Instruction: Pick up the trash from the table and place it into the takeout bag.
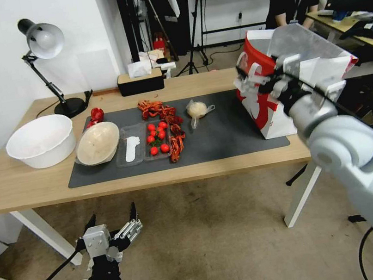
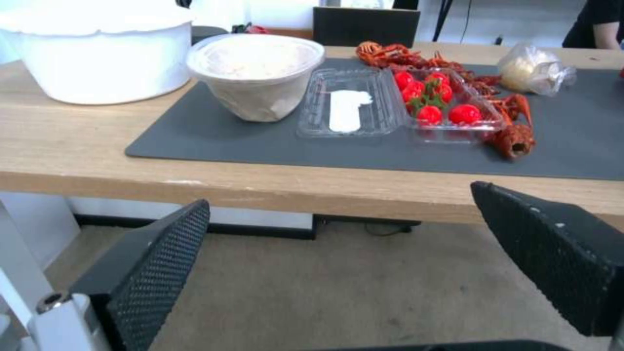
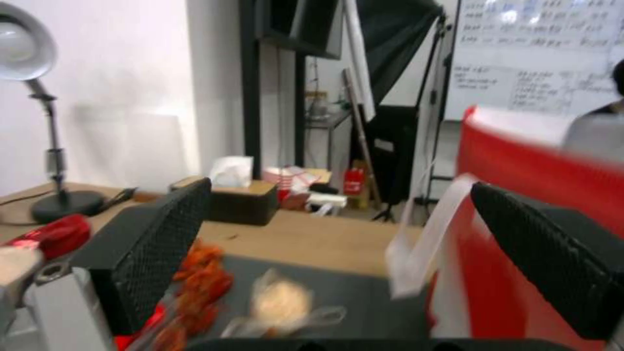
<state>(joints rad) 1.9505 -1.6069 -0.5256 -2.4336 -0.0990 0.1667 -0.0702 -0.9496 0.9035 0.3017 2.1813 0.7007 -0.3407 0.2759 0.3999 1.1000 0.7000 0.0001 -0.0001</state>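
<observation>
On the table [image 1: 24, 183], a dark mat [image 1: 227, 134] holds the trash: a beige paper bowl [image 1: 97, 143] standing upright, a crushed red can [image 1: 95, 115], red crayfish shells [image 1: 164, 115], a clear tray of tomatoes [image 1: 156, 137] and a knotted plastic bag [image 1: 197, 109]. The red-and-white takeout bag [image 1: 268, 109] stands at the mat's right end. My right gripper [image 1: 254, 78] hovers open at the bag's upper left edge, its white handle [image 3: 422, 243] between the fingers [image 3: 149, 243]. My left gripper [image 1: 113, 221] hangs open in front of the table's front edge, facing the bowl [image 2: 257, 73].
A large white basin [image 1: 41, 140] sits on the table's left end, beside the bowl. A desk lamp [image 1: 43, 44] and a tissue box [image 1: 140, 81] stand along the back edge. Bare floor lies in front of the table.
</observation>
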